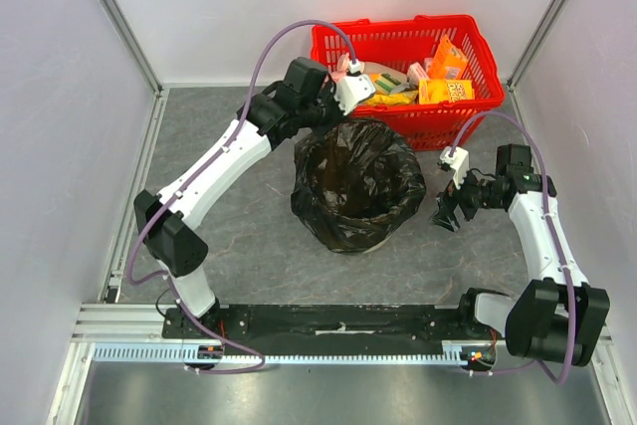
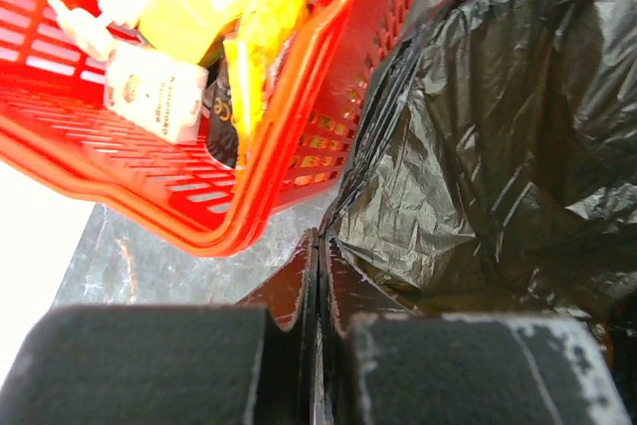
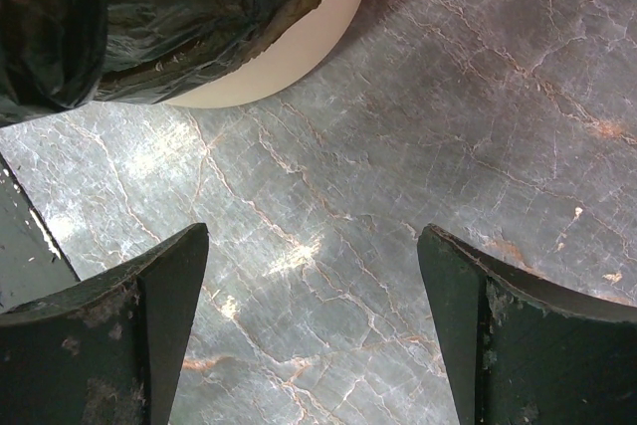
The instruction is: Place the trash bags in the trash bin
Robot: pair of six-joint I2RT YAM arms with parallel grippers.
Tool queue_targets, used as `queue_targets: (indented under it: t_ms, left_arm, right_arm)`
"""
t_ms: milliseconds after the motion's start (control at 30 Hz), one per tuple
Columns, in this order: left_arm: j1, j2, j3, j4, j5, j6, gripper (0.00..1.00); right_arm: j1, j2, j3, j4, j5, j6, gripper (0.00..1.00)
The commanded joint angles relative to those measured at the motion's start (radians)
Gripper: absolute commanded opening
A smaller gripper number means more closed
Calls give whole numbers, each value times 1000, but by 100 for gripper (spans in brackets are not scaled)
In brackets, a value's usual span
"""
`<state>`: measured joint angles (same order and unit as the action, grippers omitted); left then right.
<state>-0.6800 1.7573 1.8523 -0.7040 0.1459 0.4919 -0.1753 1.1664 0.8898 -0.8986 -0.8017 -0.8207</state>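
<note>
The left claw (image 2: 318, 251) is pressed shut at the far rim of the bin (image 3: 289, 57); the right claw (image 3: 314, 246) gapes just beside it.

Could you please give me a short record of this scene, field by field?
trash bin: beige, mid-table
black bag: lines the bin, draped over its rim, mouth open
basket: red, behind the bin, holding packets
left gripper: shut, at the bag's far edge beside the basket; grip unclear
right gripper: open, above the table, right of the bin
</note>
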Motion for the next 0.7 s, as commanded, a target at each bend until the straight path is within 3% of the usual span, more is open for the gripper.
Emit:
queue_targets:
  t_ms: [0, 133, 367, 667]
  left_arm:
    - [10, 13, 38, 73, -104, -13, 4]
    - [20, 30, 38, 89, -121, -6, 4]
    - [25, 85, 38, 61, -124, 28, 18]
    - [33, 103, -4, 52, -88, 53, 19]
  right_arm:
    - [-7, 7, -6, -5, 9, -14, 93]
    - [-7, 7, -6, -5, 10, -17, 93]
    - [-7, 10, -9, -6, 12, -26, 93]
    - [-7, 16, -11, -8, 13, -31, 94]
